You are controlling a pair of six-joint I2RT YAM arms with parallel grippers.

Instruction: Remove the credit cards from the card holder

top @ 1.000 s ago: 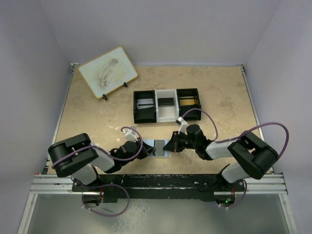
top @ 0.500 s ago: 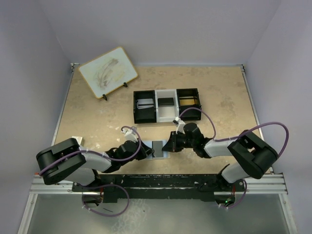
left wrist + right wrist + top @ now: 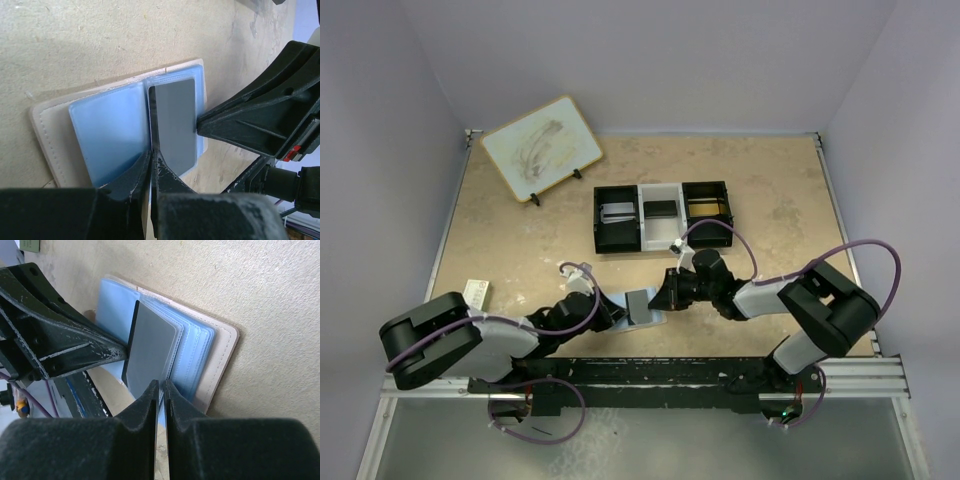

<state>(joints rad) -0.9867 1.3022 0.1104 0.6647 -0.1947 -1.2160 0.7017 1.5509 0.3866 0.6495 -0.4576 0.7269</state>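
Credit card [image 3: 150, 347] lies flat in the holder's pocket; right pincer [image 3: 161, 385] grips the pocket's edge; closed left pincer [image 3: 151, 160] touches the card.

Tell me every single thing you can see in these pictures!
card holder: one, pale blue with a tan edge, open flat on the table between the grippers.
grey card: one, grey, over the holder's half nearer the right gripper.
tray: one, black ends and white middle, three compartments, mid-table; contents too small to tell.
whiteboard: one, white with a wood frame, propped at the far left corner.
small box: one, whitish, near the table's left edge.
table: one, speckled beige.
left gripper: one, black, shut, tips at the card's edge.
right gripper: one, black, shut on the holder's pocket edge.
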